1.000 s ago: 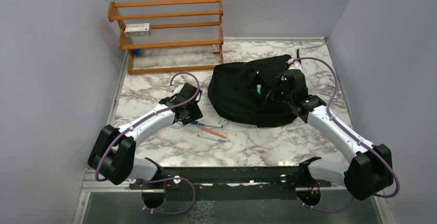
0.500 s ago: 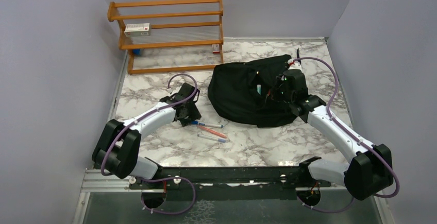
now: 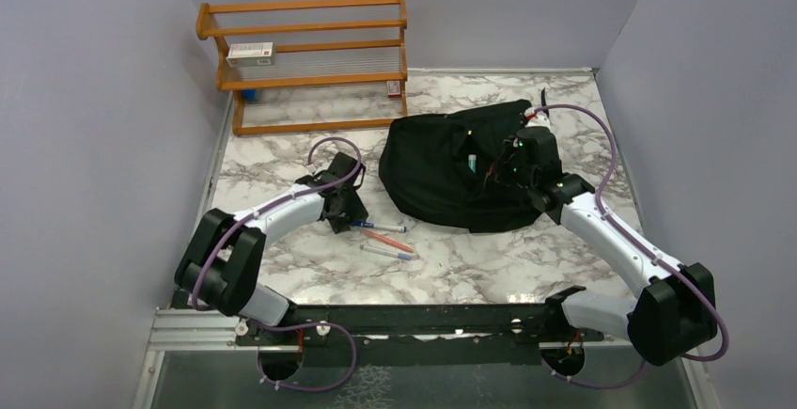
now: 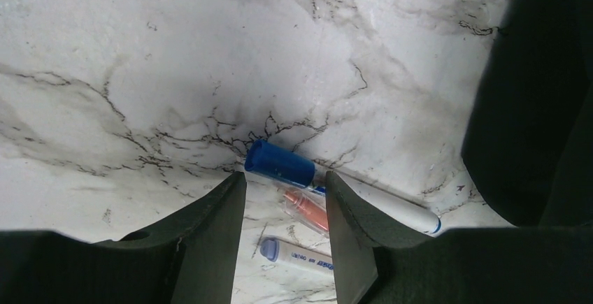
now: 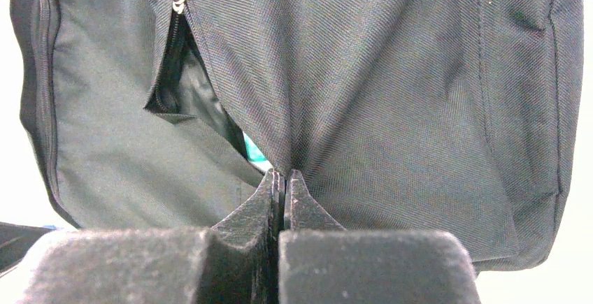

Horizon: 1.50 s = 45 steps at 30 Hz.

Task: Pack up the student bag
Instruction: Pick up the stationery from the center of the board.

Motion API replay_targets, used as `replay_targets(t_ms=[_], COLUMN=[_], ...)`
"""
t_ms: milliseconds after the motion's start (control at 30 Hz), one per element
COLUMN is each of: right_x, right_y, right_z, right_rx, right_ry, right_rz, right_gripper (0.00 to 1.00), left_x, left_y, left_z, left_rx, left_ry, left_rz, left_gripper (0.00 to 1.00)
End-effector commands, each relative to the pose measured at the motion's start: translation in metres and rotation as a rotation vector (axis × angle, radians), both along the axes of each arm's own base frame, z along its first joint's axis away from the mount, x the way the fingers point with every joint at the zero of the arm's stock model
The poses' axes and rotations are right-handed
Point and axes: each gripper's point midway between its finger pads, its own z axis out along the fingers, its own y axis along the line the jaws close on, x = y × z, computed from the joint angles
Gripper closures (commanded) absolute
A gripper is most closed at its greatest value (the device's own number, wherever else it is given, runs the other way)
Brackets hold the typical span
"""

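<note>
The student bag (image 3: 442, 169) is a black backpack lying at the table's middle right, its zipper (image 5: 180, 0) open on a slit with something green (image 5: 253, 152) inside. My right gripper (image 5: 281, 176) is shut on a fold of the bag's fabric (image 5: 391, 94) beside that slit. Three pens lie left of the bag: a blue-capped white pen (image 4: 280, 164), an orange pen (image 4: 308, 210) and a white pen with a pale blue cap (image 4: 297, 255). My left gripper (image 4: 284, 178) hangs open just above them, the blue cap at its fingertips, touching nothing I can see.
A wooden shelf rack (image 3: 305, 61) stands at the back left with a small box (image 3: 250, 51) on it and another (image 3: 395, 87) lower down. Grey walls close in on the table on three sides. The bag's edge (image 4: 531, 108) lies close on the right of the left gripper.
The left arm has swung its elbow in and forward, and its gripper has edged towards the pens. The right arm and the bag have stayed put.
</note>
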Motion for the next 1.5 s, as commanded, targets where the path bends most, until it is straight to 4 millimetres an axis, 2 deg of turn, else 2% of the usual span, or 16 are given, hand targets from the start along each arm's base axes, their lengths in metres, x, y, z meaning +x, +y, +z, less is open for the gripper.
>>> replay_targets(t_ms=[0, 433, 833, 1033, 1233, 1467], right_x=[-0.008, -0.010, -0.010, -0.011, -0.012, -0.013], right_y=[-0.002, -0.005, -0.008, -0.010, -0.013, -0.013], right_z=[-0.003, -0.003, -0.002, -0.002, -0.003, -0.004], right_rx=[-0.008, -0.020, -0.033, -0.041, -0.049, -0.049], right_ry=[0.024, 0.023, 0.019, 0.019, 0.018, 0.020], right_rz=[0.005, -0.001, -0.007, -0.015, -0.023, -0.022], right_gripper=[0.99, 0.99, 0.99, 0.99, 0.99, 0.99], left_x=[0.012, 0.045, 0.067, 0.076, 0.081, 0.101], left_y=[-0.006, -0.006, -0.021, -0.026, -0.022, -0.011], left_z=[0.003, -0.001, -0.010, -0.014, -0.018, -0.015], left_rx=[-0.018, 0.001, -0.012, -0.010, 0.017, 0.023], left_ry=[-0.013, -0.044, -0.041, -0.041, -0.044, -0.069], left_rz=[0.008, 0.011, -0.019, -0.041, -0.053, -0.034], left_gripper=[0.53, 0.56, 0.59, 0.65, 0.72, 0.78])
